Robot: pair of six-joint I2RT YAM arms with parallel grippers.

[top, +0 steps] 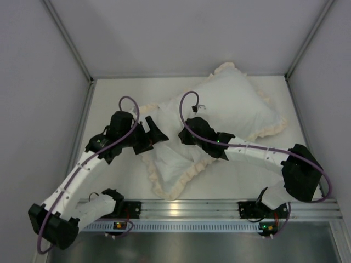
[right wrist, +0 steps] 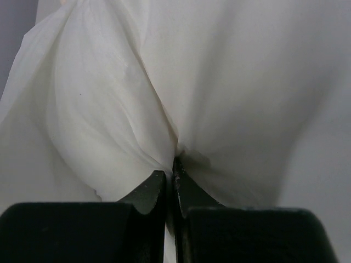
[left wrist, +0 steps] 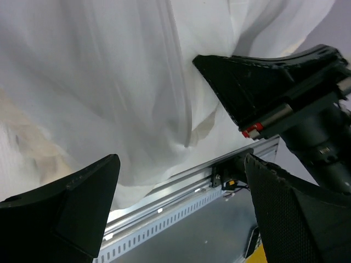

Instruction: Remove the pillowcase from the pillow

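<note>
Heads up on where you're at. The pillowcase [top: 171,164] sits about mid-table [top: 120,98], white face up and skewed. One corner points at the near rail [top: 186,207] and the other end runs toward the far right corner. The cream frill [top: 184,178] shows all along the near edge and again on the far right side. The far right half looks puffed up and the near half looks flatter and creased. I honestly can't tell the pillow apart from the cover, since everything up top is white.

Your right gripper [right wrist: 171,175] is clamped tight on a pinch of white fabric near the middle of the bundle, and you can see folds fanning out from the fingertips. I can't tell whether that pinch is the cover alone or cushion fabric too.

Your left gripper [left wrist: 181,161] is spread wide with nothing in it. From above it sits at the left edge of the pillowcase, just beside the frill. In its own wrist view, white cloth hangs just past the fingers and the right gripper is close by.
</note>
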